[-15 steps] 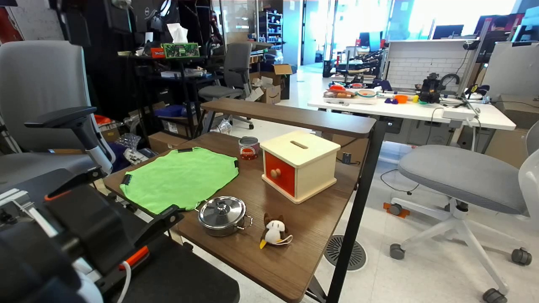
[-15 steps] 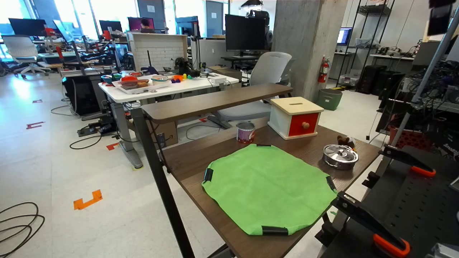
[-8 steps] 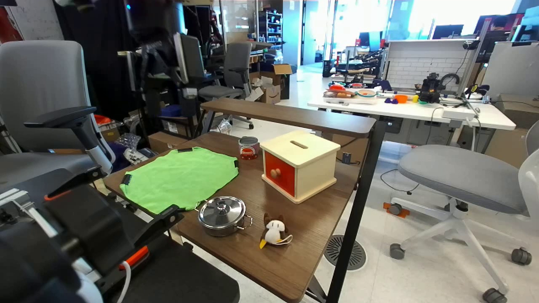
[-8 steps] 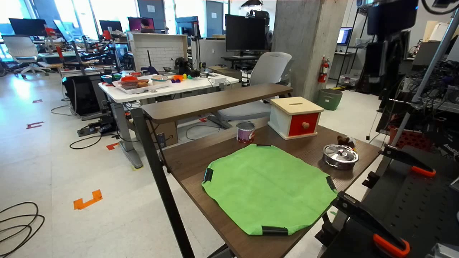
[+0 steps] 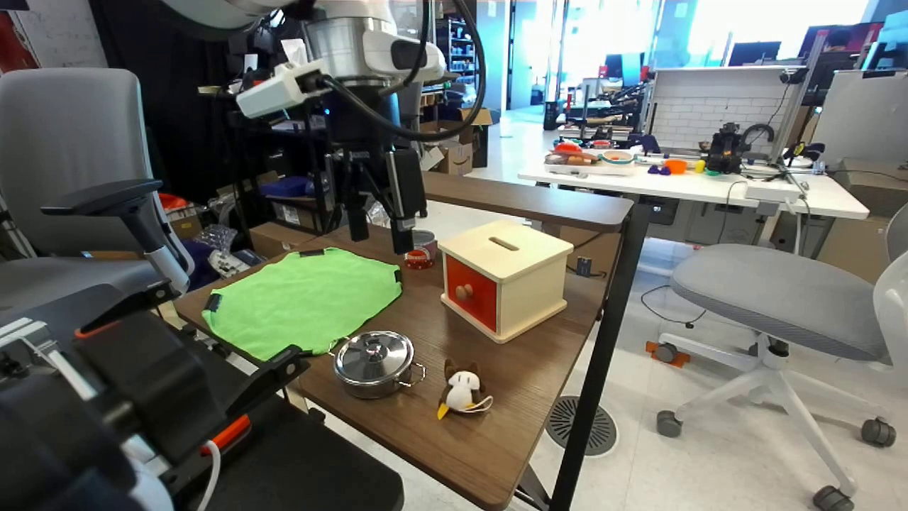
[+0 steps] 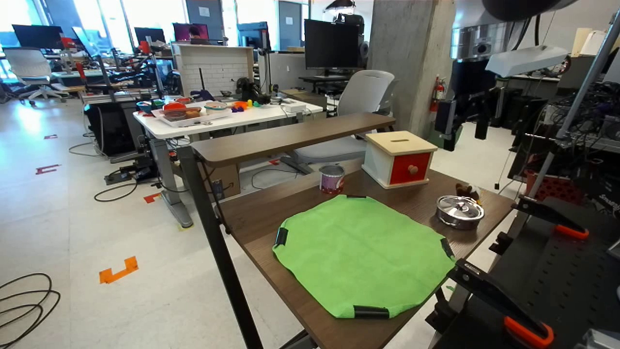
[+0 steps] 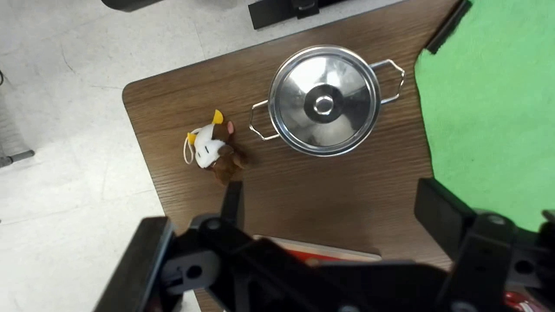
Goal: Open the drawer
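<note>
Drawer (image 5: 482,299) closed, wide-spread end effector (image 5: 381,237) aloft

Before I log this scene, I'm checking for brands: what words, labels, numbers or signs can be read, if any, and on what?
None can be read.
Purple-and-red cylindrical metal can: label too blurred.
Long black-and-orange clamp: pale marking too small.
Black item at the right edge in an exterior view: white lettering too blurred.
Brown cardboard box: dark print too small.
White rectangular paper on a grey panel: too small.
</note>
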Robot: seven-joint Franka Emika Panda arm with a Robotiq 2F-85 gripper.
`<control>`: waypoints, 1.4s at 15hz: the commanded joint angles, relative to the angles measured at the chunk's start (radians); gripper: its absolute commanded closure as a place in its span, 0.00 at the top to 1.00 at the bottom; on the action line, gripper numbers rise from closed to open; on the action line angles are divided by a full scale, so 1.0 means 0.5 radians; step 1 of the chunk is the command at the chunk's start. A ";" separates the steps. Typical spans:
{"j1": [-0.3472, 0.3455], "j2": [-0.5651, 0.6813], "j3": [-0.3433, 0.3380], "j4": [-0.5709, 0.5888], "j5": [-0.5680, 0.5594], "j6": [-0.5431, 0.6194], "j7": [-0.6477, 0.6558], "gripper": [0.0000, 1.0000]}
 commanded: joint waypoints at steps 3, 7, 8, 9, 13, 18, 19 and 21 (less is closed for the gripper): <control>-0.034 0.384 -0.004 0.370 0.350 0.029 0.007 1.00; -0.036 0.562 -0.013 0.501 0.555 0.097 0.044 1.00; -0.025 0.600 -0.024 0.525 0.563 0.130 0.053 1.00; 0.002 0.633 -0.050 0.531 0.537 0.214 0.078 1.00; 0.114 0.745 -0.154 0.547 0.449 0.459 0.167 1.00; 0.172 0.826 -0.186 0.553 0.485 0.612 0.145 1.00; 0.182 0.837 -0.197 0.559 0.487 0.624 0.148 1.00; 0.195 0.860 -0.217 0.579 0.486 0.635 0.154 1.00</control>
